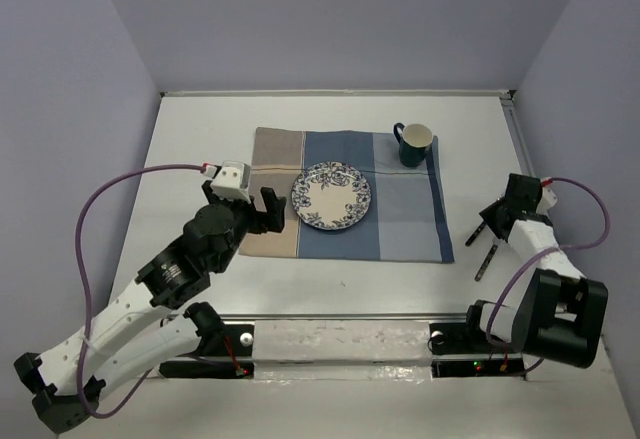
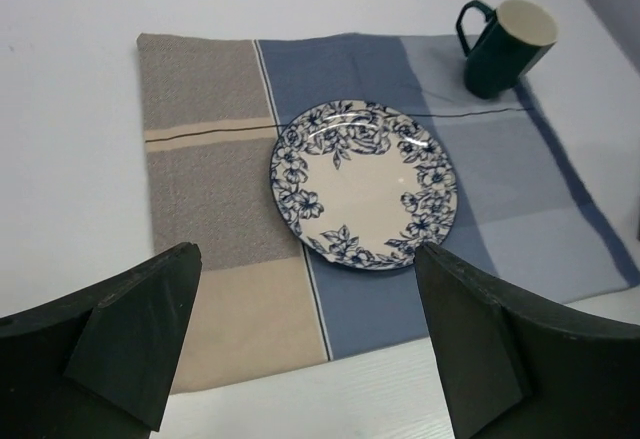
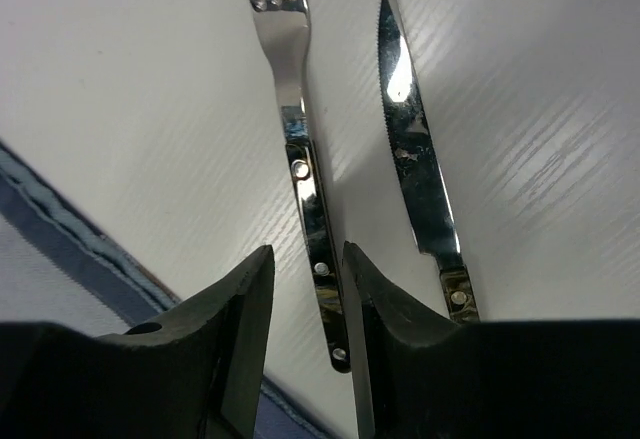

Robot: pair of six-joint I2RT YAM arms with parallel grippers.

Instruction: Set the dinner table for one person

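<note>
A blue-flowered plate (image 1: pixel 331 196) (image 2: pixel 363 184) lies in the middle of the blue-and-tan plaid placemat (image 1: pixel 405 221) (image 2: pixel 200 169) on the white dinner table (image 1: pixel 195 134). A dark green mug (image 1: pixel 413 143) (image 2: pixel 503 47) stands on the mat's far right corner. A fork (image 3: pixel 300 149) (image 1: pixel 476 235) and a knife (image 3: pixel 415 164) (image 1: pixel 486 261) lie side by side on the table right of the mat. My right gripper (image 3: pixel 307 251) (image 1: pixel 492 219) is low over them, its jaws slightly apart on either side of the fork handle. My left gripper (image 2: pixel 305 259) (image 1: pixel 252 209) is open and empty above the mat's near left part.
Grey walls close in the table at the back and on both sides. A metal rail (image 1: pixel 340 317) runs along the near edge by the arm bases. The right arm's purple cable (image 1: pixel 590 221) loops at the table's right edge.
</note>
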